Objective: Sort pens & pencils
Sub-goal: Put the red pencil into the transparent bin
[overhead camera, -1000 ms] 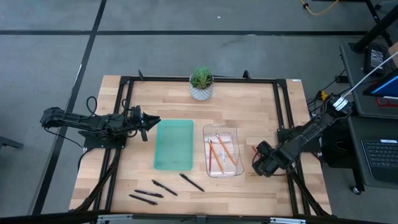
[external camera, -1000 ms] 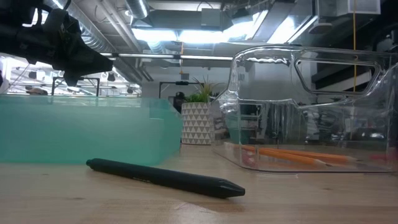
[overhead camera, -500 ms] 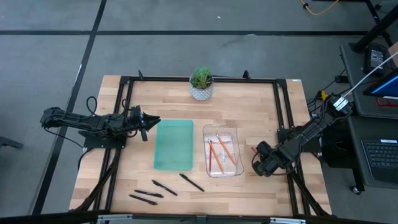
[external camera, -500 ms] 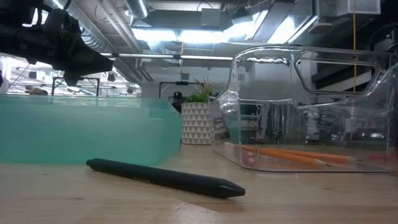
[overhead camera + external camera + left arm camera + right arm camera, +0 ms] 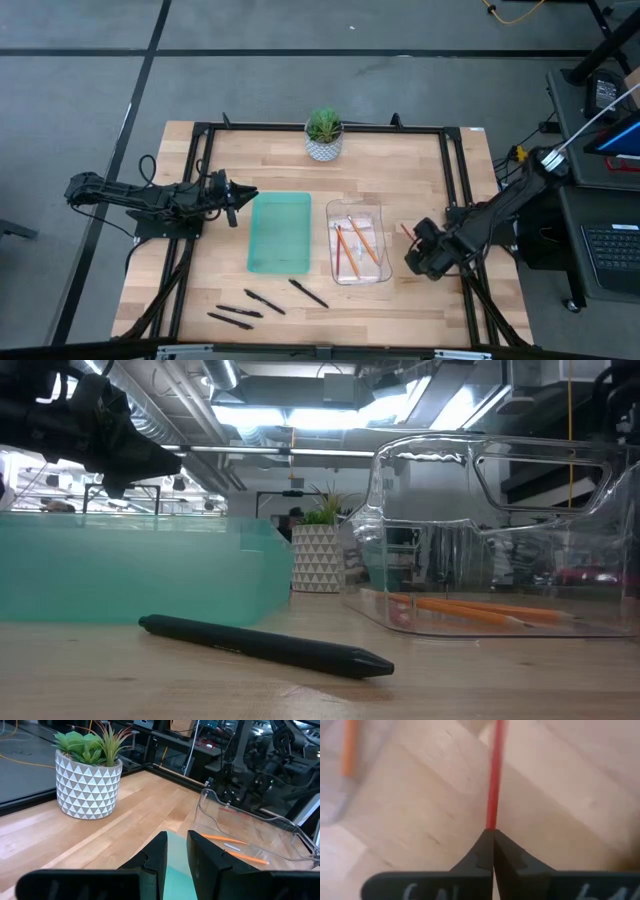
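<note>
Bright overhead light, blurred right-wrist view

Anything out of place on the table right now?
Nothing spilled or damaged. Four pens lie loose outside the empty green tray. Three pencils are in the clear bin; the right gripper holds a red pencil.

- Two trays (image 5: 280,232) side by side, mid-desk (image 5: 400,170).
- Pencils (image 5: 358,240) in right-hand tray (image 5: 378,275).
- Pens (image 5: 265,301) before trays.
- Plant (image 5: 323,134) behind.

Overhead and table-level cameras share the clear bin (image 5: 359,243); the left wrist camera looks forward, the right one down.
</note>
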